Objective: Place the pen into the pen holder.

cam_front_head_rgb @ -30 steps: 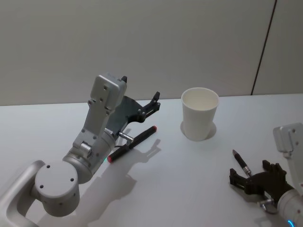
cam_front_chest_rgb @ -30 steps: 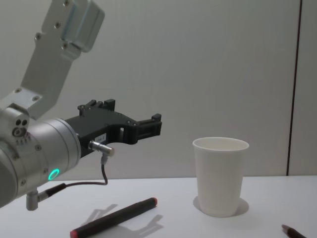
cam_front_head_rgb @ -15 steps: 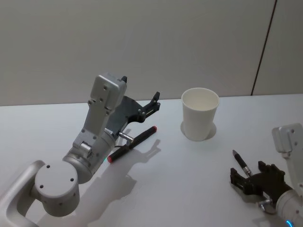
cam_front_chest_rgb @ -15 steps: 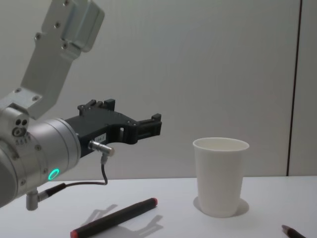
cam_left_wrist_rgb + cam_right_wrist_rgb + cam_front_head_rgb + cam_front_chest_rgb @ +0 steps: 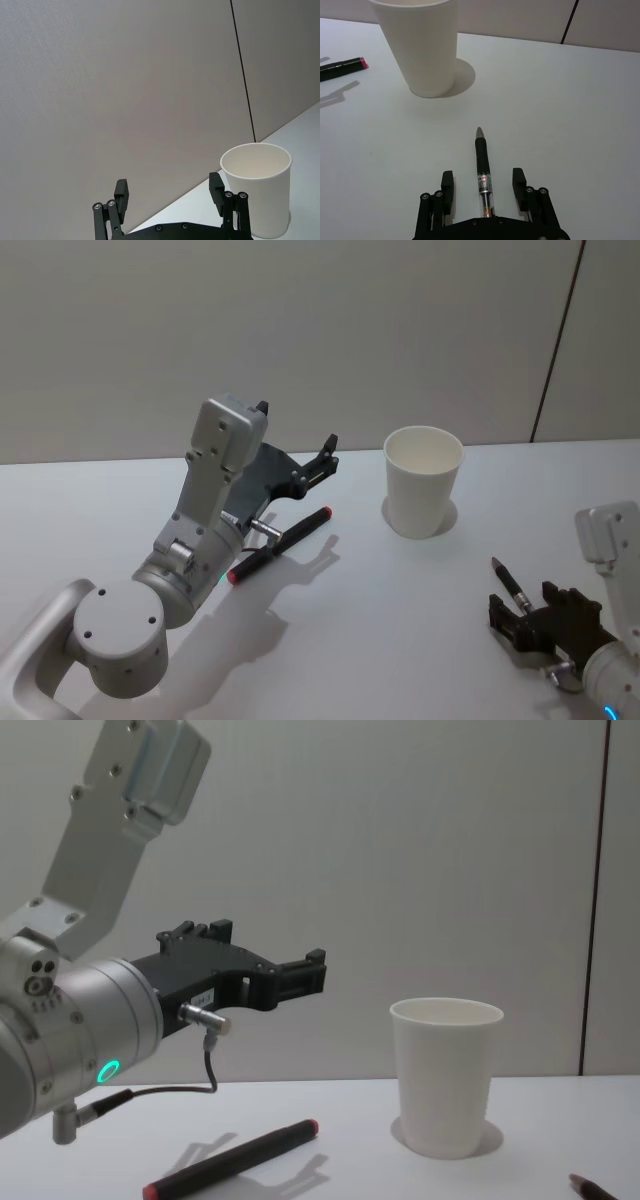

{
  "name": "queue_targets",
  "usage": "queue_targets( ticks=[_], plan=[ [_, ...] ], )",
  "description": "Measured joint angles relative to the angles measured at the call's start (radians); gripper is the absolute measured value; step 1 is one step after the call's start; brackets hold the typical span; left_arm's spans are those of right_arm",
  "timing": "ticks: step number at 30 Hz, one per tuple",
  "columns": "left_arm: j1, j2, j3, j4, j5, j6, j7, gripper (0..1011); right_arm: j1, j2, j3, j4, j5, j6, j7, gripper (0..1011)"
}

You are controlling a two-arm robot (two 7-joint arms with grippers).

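Down low, the right gripper's [image 5: 483, 174] spread fingers [image 5: 447, 187] flank the pen [image 5: 481, 160], label unreadable.

Four views, pen holder [image 5: 423, 485] in each

Your left gripper [image 5: 326, 454] raised on a bent arm, wrist level, jaws apart and pointing forward, your right gripper [image 5: 522, 602] low at your near right, jaws apart, pointing forward too
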Motion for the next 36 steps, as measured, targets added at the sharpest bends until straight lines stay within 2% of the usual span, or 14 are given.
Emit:
queue_targets(
  ticks=[36],
  plan=[
    [0.000,0.000,0.000,0.000,0.000,0.000,0.000,1001,-0.002,-0.014,0.011,0.007,0.017,-0.010,-0.010,499]
  ],
)
